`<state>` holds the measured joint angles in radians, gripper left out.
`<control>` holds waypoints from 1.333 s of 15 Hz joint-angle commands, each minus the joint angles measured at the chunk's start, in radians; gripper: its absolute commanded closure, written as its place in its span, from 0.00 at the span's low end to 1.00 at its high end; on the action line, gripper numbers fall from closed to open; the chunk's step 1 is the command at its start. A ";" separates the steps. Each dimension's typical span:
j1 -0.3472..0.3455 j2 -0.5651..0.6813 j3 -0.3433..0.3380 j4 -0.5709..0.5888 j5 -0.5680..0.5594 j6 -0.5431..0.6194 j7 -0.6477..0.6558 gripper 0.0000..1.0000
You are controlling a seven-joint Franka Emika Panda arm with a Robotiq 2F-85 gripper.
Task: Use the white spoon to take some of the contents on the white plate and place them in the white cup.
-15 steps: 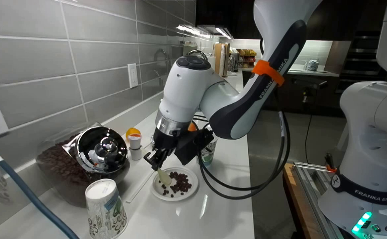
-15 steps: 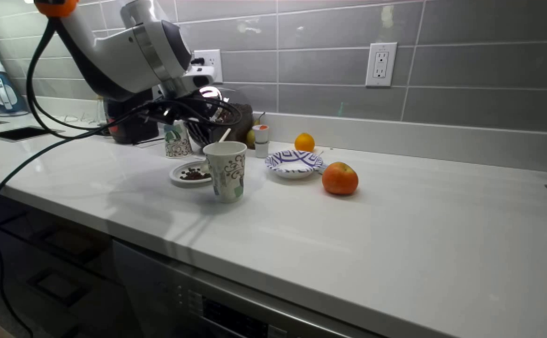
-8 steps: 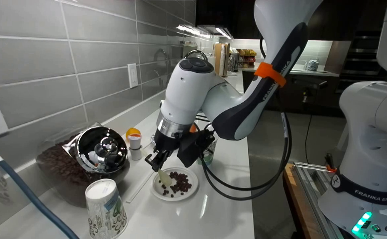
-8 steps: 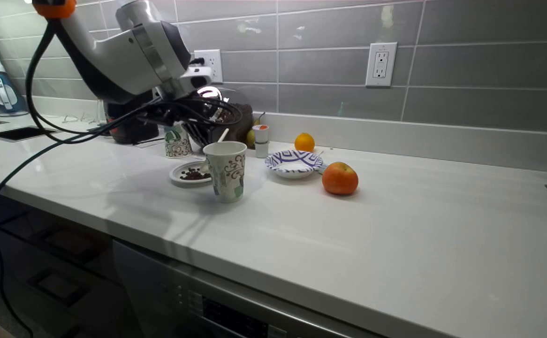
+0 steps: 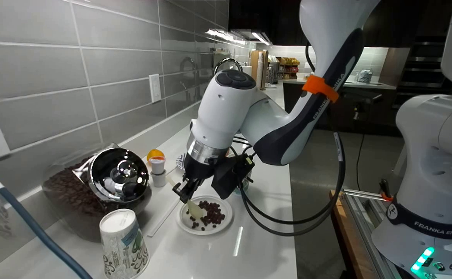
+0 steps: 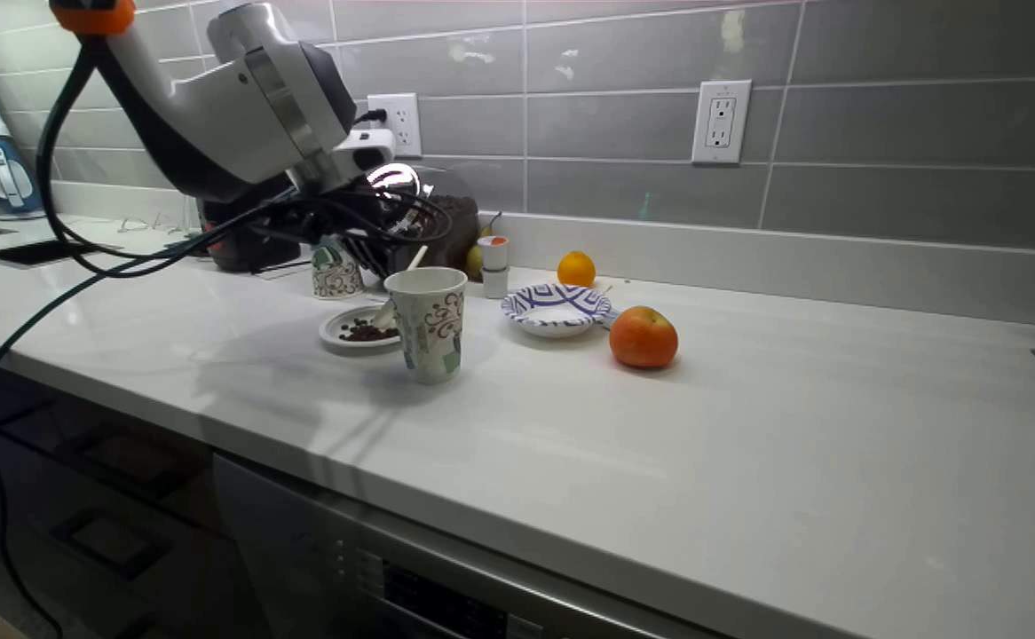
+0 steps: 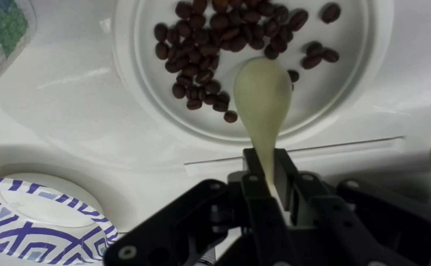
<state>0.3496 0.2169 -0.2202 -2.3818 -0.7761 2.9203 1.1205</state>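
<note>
My gripper (image 7: 266, 153) is shut on the neck of the white spoon (image 7: 262, 96), whose pale bowl points down over the white plate (image 7: 319, 90). Dark brown beans, the contents (image 7: 204, 48), lie clustered beside and beyond the bowl, with a few loose ones to its right. No beans show on the bowl's side facing the wrist camera. In an exterior view the gripper (image 5: 184, 193) hangs above the rim of the plate (image 5: 204, 231), wrist tilted. Upright near the plate stands the white cup (image 6: 429, 324); in an exterior view the arm partly hides it.
An upturned paper cup (image 5: 124, 244) stands near a lidded jar (image 5: 75, 193) of beans. Two small stacked pods (image 5: 158, 172) and a thin white strip (image 5: 164, 219) lie by the plate. Beyond are a blue-patterned dish (image 6: 556, 311), an apple (image 6: 643, 337) and an orange (image 6: 576, 269).
My arm has shifted slightly, carrying the held spoon a little toward the bean cluster and tilting its handle. The plate and beans seem to have slid very slightly.
</note>
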 commanded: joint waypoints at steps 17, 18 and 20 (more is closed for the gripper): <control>0.018 -0.055 -0.029 -0.054 -0.053 0.016 0.081 0.96; 0.019 -0.053 -0.029 -0.055 -0.054 0.012 0.080 0.96; 0.022 -0.052 -0.034 -0.053 -0.067 0.007 0.083 0.96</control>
<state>0.3556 0.1812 -0.2355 -2.4222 -0.7919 2.9298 1.1582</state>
